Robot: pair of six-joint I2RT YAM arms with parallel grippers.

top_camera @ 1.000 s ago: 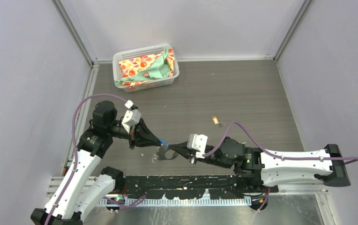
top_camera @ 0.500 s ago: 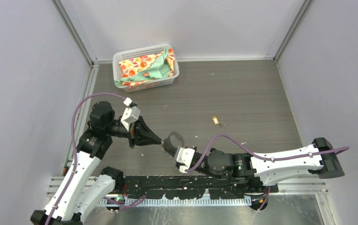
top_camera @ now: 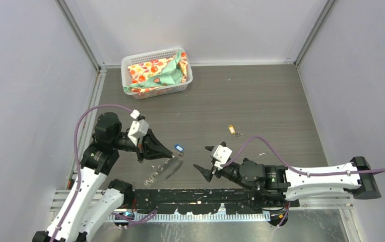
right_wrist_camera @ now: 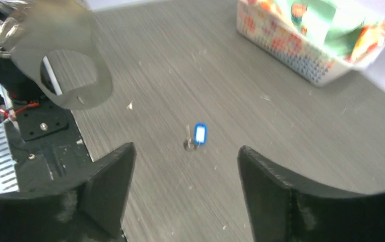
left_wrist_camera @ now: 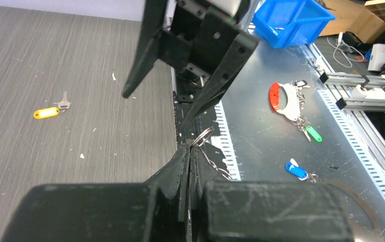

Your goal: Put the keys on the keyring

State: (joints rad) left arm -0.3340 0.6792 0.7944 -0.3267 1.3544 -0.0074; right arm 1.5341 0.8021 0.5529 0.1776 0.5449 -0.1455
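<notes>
The keyring [right_wrist_camera: 54, 25], a dark grey flat oblong plate with an oval hole and a chain of small metal rings, hangs over the near edge of the grey wood-grain table [top_camera: 261, 96], left of centre. Its small wire loop is pinched in the clenched left gripper [top_camera: 172, 150]. The right gripper [top_camera: 203, 159], jaws spread wide and holding nothing, faces it from the right along the same edge. The blue key [top_camera: 179, 148], a tiny metal blade with a blue plastic head, lies on the table just beyond the left gripper's tip. The yellow-orange key [top_camera: 232, 130], its match with a yellow-orange plastic head, lies well apart, toward the table's middle. The plate looks light, stiff and slick, and likely to swing on its loop, so its flat faces seem the steadier hold. The keys, light and lying flat, look best pinched by their thicker plastic heads. No brand or lettering can be read on the plate or the key heads.
</notes>
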